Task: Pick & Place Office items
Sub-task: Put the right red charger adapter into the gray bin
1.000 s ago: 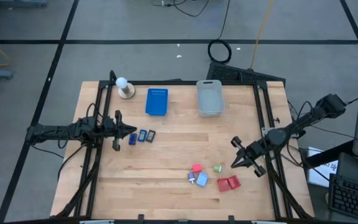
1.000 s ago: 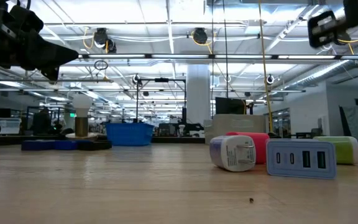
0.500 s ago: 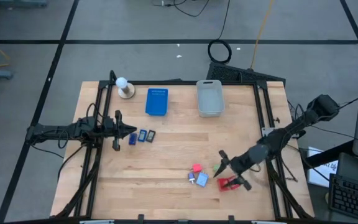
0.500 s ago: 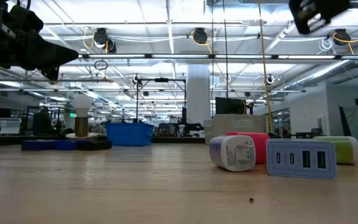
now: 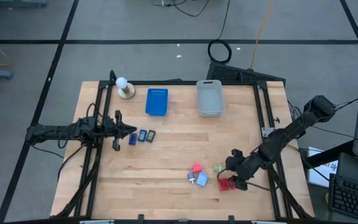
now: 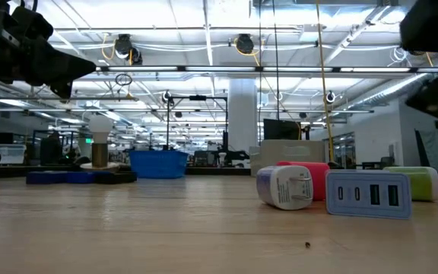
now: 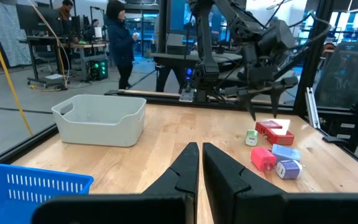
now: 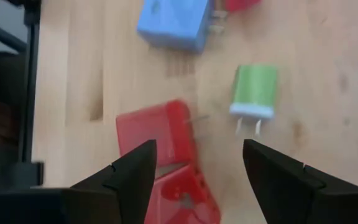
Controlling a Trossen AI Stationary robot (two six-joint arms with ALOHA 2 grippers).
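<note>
Red blocks (image 8: 166,162) lie on table (image 5: 166,155) near right front edge, in small heap with green plug (image 8: 254,93), light-blue plug (image 8: 176,25), pink bit (image 5: 196,168). Heap loose, likely waiting for pickup. Right gripper (image 8: 194,171) hangs just above red blocks, fingers apart, nothing held; seems lined up for grab. Three small blue and black rectangles (image 5: 142,135) lie apart, beside left gripper (image 5: 131,130). Left gripper pinched closed, empty, waiting.

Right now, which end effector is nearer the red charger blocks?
The right. The right end effector hovers open directly over the red charger blocks, while the left end effector sits shut across the table beside the small dark-blue and black rectangles.
</note>
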